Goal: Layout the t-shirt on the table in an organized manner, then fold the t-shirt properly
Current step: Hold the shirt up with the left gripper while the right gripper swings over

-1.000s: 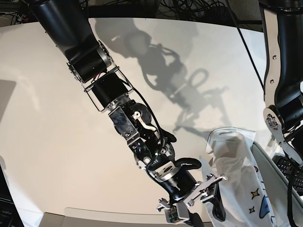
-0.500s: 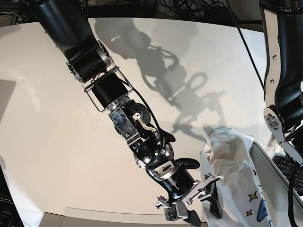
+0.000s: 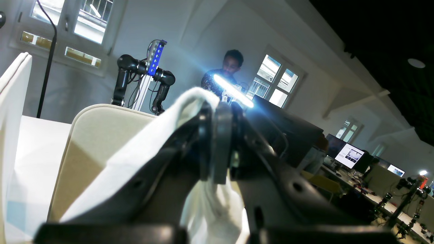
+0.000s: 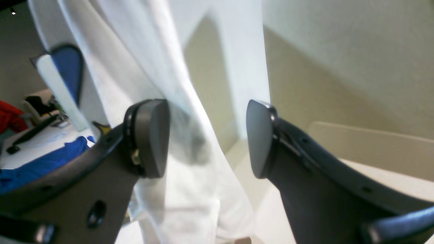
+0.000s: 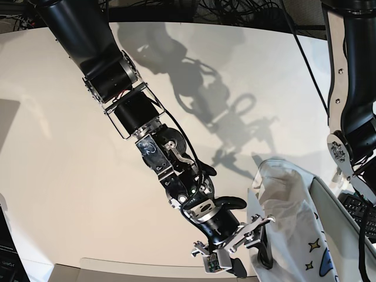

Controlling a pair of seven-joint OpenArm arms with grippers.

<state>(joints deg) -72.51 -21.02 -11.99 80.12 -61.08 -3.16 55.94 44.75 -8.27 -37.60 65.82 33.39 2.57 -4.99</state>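
White cotton, the t-shirt (image 5: 294, 217), hangs bunched at the near corner of the table (image 5: 59, 147), draped in vertical folds with small star prints and a blue patch near its lower edge.

Left gripper (image 3: 217, 142): jaws pressed together with a fold of the t-shirt (image 3: 142, 152) pinched between them; cloth rises over the fingertips and drops away beneath the claw on both sides. Behind the claw, a cream padded panel (image 3: 91, 135); further off, a second robot arm rig (image 3: 142, 81), a person (image 3: 227, 74) and monitors (image 3: 349, 156). The gripper itself is not seen in the base view.

Right gripper (image 4: 206, 135): jaws wide apart, nothing clamped. The hanging t-shirt (image 4: 176, 112) lies just ahead of the claw, its folds passing in front of the gap and against the left-hand pad (image 4: 152, 135); whether the cloth truly touches that pad cannot be told. In the base view the right gripper (image 5: 247, 249) sits just beside the shirt's left edge, at the table's near rim.
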